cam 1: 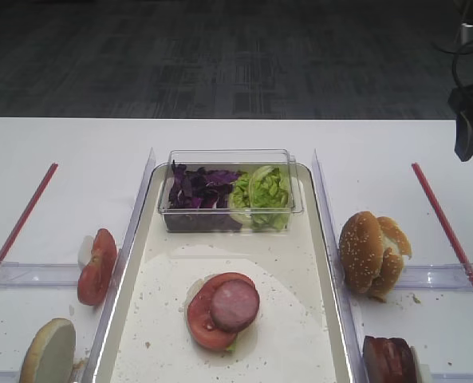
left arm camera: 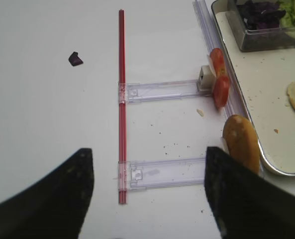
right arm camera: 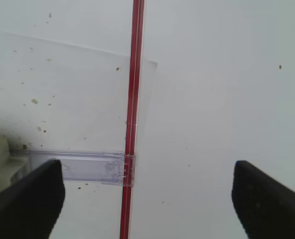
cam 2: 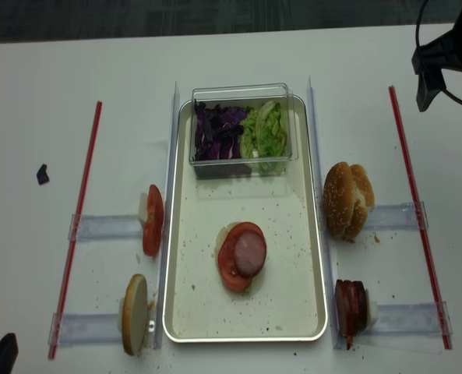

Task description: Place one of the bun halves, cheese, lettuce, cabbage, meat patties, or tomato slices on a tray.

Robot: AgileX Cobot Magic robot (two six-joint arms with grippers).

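White table, and you see the tray (cam 2: 185,308) with a meat patty (cam 2: 250,252) on tomato; both the right gripper (right arm camera: 147,199) and the left gripper (left arm camera: 149,194) are wide open, holding nothing.

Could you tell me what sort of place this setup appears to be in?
Probably a lab or office room set up as a mock burger station: a white table marked with red strips, a tray holding a partly stacked burger, and grey carpet tiles behind.
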